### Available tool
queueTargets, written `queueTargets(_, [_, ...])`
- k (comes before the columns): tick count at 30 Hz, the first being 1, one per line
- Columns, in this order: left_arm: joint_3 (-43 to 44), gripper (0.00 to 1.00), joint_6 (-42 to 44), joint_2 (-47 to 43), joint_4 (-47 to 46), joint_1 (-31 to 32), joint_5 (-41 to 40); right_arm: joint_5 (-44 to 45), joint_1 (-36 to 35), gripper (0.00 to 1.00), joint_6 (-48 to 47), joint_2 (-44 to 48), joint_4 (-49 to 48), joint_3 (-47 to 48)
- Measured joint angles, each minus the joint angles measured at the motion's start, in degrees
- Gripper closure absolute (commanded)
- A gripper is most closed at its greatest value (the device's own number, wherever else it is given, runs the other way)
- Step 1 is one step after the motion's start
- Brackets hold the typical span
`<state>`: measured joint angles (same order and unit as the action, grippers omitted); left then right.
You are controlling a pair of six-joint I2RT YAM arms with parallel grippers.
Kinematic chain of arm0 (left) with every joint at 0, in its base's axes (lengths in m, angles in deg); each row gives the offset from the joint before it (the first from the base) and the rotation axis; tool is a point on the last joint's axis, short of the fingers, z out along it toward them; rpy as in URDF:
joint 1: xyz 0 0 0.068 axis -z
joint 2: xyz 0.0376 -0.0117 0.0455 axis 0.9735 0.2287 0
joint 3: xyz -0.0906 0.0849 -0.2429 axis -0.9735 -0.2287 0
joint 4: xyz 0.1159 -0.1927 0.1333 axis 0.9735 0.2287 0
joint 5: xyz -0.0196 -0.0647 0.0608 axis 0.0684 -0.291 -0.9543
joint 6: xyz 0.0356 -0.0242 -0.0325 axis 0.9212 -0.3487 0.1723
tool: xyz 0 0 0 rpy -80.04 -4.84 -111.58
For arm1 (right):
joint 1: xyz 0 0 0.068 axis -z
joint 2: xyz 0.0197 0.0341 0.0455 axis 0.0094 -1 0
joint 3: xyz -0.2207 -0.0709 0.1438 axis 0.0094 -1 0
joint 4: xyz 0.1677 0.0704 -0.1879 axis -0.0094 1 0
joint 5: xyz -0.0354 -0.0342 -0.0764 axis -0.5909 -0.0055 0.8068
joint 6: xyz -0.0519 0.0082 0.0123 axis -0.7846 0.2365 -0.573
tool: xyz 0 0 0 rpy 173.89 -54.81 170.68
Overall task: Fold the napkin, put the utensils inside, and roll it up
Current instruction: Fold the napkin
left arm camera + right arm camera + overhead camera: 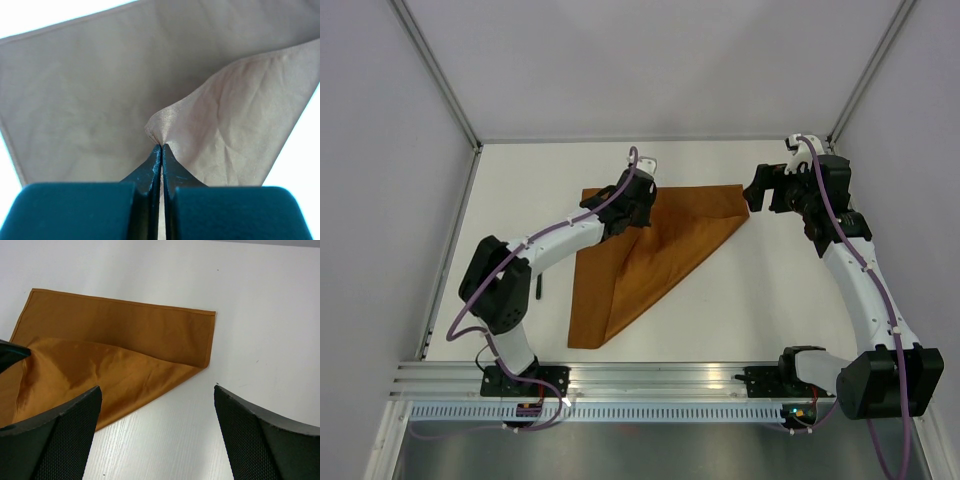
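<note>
The rust-orange napkin (660, 250) lies on the white table, partly folded over along a diagonal, with one corner still held up. My left gripper (630, 207) hovers over its far left part, shut on a pinched corner of the cloth. In the left wrist view the left gripper (161, 146) has its fingertips together with the napkin (100, 95) bunched between them. My right gripper (758, 195) stands open just right of the napkin's far right corner. In the right wrist view the right gripper (156, 388) has bare table between its fingers, and the napkin (125, 335) lies ahead to the left. A thin dark utensil (538, 291) pokes out beside the left arm's elbow.
The white table (770, 290) is bounded by grey walls on the left, right and far sides. A metal rail (650, 375) with both arm bases runs along the near edge.
</note>
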<state>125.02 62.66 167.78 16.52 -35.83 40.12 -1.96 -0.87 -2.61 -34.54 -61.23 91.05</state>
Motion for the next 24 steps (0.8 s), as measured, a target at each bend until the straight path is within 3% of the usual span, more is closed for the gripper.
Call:
queueTargets(11, [2.6, 0.98, 0.8, 0.8, 0.1, -7.9, 2.5, -0.9, -0.2, 0.02, 0.0, 0.0, 0.0, 0.0])
queueTargets(24, [3.7, 0.98, 0.9, 3.9, 0.2, -12.7, 3.3, -1.0, -0.3, 0.02, 0.0, -0.5, 0.1, -0.6])
